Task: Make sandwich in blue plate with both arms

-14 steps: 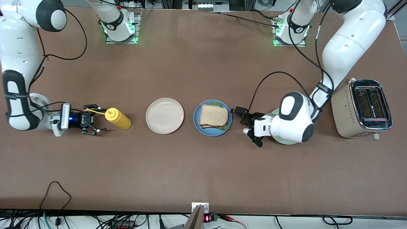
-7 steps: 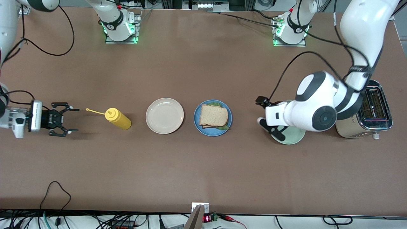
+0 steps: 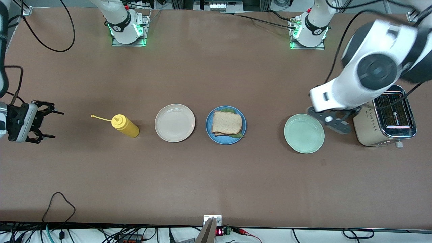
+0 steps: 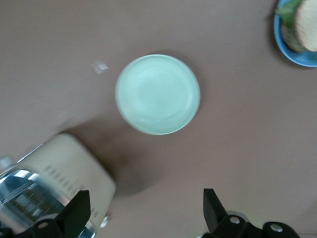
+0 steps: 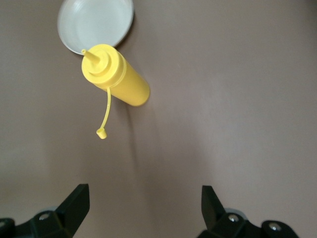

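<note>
Where the brown table (image 3: pixel 216 175) lies bare toward the front camera, open room runs its whole length. Sandwich (image 3: pixel 226 123): assembled on the blue plate (image 3: pixel 209 130), mid-table, between cream plate (image 3: pixel 174 122) and mint plate (image 3: pixel 304 133). Left gripper (image 3: pixel 332 119): raised between mint plate and toaster (image 3: pixel 388 116), fingers (image 4: pixel 79 210) wide, empty; only its wrist view shows both tips. Right gripper (image 3: pixel 44 121): at the right arm's table end, wide, empty, well apart from the yellow bottle (image 3: pixel 125 126); its wrist view shows the bottle's dangling cap (image 5: pixel 101 133).
</note>
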You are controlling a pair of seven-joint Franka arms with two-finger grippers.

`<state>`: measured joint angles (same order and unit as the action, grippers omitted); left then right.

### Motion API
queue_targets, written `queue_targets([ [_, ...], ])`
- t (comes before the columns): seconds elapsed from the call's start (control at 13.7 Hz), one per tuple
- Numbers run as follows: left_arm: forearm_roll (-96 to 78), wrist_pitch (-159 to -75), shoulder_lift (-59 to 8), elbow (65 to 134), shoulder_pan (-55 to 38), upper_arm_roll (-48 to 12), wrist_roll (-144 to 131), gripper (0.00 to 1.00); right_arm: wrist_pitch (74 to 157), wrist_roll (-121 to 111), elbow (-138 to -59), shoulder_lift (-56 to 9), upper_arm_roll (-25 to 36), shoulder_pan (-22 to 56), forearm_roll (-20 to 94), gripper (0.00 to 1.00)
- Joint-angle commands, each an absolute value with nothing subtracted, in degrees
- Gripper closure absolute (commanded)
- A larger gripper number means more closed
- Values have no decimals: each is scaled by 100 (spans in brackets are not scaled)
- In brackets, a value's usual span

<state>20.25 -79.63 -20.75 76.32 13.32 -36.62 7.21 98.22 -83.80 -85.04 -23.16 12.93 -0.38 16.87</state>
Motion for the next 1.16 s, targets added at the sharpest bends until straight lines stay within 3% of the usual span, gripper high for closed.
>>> queue_targets([
  [0.0, 1077, -8075, -1339, 7777, 636, -2090, 512, 0, 9888, -7150, -8710, -1917, 1362, 394, 1022, 0],
  [0.29, -166, -9103, -388, 9016, -278, -136, 149, 0, 9695, -5357, -8727, -1653, 1362, 772, 581, 0],
  [0.44, -114, -9718, -2, 9446, -474, -35, 167, 0, 9580, -4461, -8728, -1504, 1354, 983, 501, 0],
  [0.58, -106, -9809, 482, 10035, -483, -18, 132, 0, 9536, -3712, -8745, -1345, 1354, 1151, 396, 0],
  [1.09, 70, -9466, 334, 9800, -413, -97, 211, 0, 9185, -978, -8754, -844, 1292, 1538, 378, 0],
])
